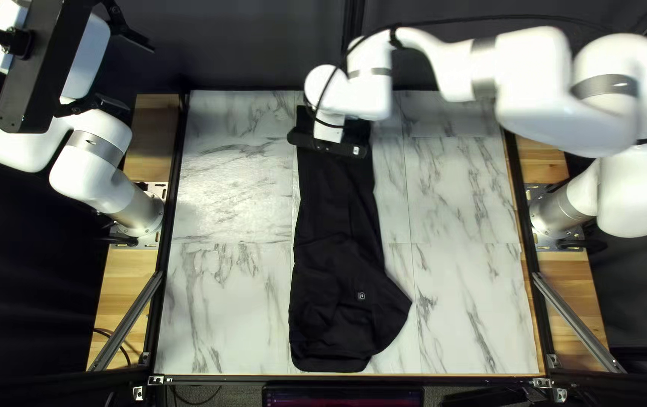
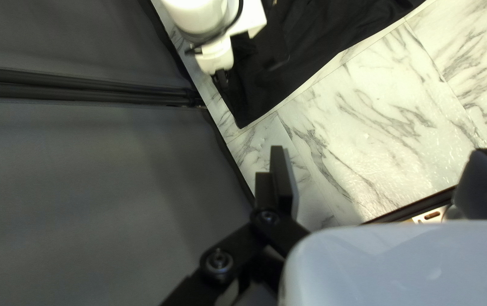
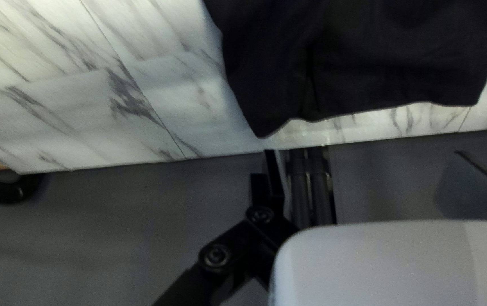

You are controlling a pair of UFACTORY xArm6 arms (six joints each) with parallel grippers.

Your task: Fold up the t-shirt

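The black t-shirt (image 1: pixel 335 249) lies as a long narrow strip down the middle of the table, with a pointed bulge at its lower right in the top left view. Over its far end is my right gripper (image 1: pixel 329 148), fingertips hidden there. My left gripper (image 1: pixel 140 79) hangs open at the upper left, away from the cloth. From the left wrist, the t-shirt (image 2: pixel 311 51) shows beyond my open left gripper (image 2: pixel 380 152). In the right wrist view, the t-shirt's end (image 3: pixel 368 62) lies just ahead of my right gripper (image 3: pixel 364 152), whose fingers stand wide apart with no cloth between them.
Marble-patterned table (image 1: pixel 225 301) shows on both sides of the cloth. My right arm (image 1: pixel 527 68) reaches across the far right part of the table. A dark curtain (image 2: pixel 85 187) hangs behind the far edge, with a dark vertical post (image 3: pixel 311 187) against it.
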